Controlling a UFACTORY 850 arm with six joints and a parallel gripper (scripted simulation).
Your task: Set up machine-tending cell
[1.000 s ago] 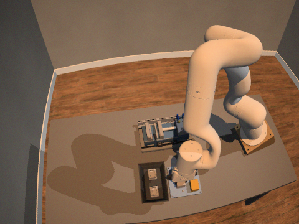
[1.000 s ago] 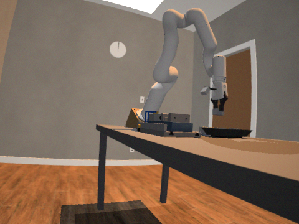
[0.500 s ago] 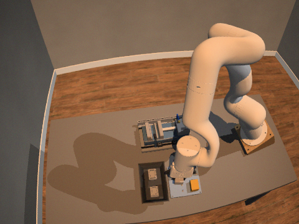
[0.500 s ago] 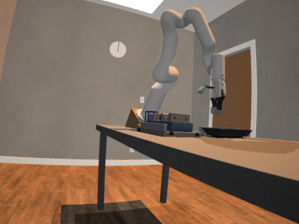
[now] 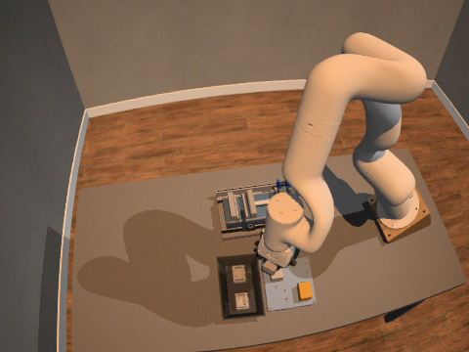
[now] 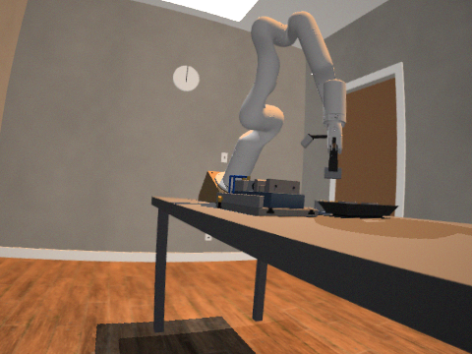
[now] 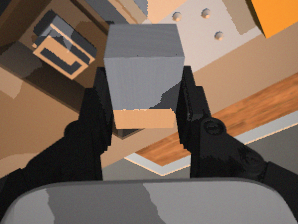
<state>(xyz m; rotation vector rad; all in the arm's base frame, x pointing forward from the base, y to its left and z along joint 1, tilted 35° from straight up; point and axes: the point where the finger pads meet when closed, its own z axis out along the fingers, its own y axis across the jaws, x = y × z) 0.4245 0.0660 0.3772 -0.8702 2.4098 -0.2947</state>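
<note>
The hand (image 7: 144, 107) is clamped on a grey aluminium block (image 7: 144, 65), its two black fingers pressing on opposite side faces. The block hangs in the air, well above the worktop (image 5: 147, 264), over the near-end strip between the vise (image 5: 241, 210) and the grey plate (image 5: 288, 293) below it. Holding it this high likely keeps it above the plate's pins and the vise blocks on the way across. In the side view the block (image 6: 332, 172) hangs straight down below the fingers. In the wrist view it sticks out past the fingertips, and its long axis appears to run level with the worktop. It needs no turning flat before it can lie on the vise's low bars. An orange block (image 5: 306, 290) lies on the plate toward the worktop's front edge. Two finished parts (image 5: 238, 274) lie in the dark tray (image 5: 222, 288) beside the plate.
</note>
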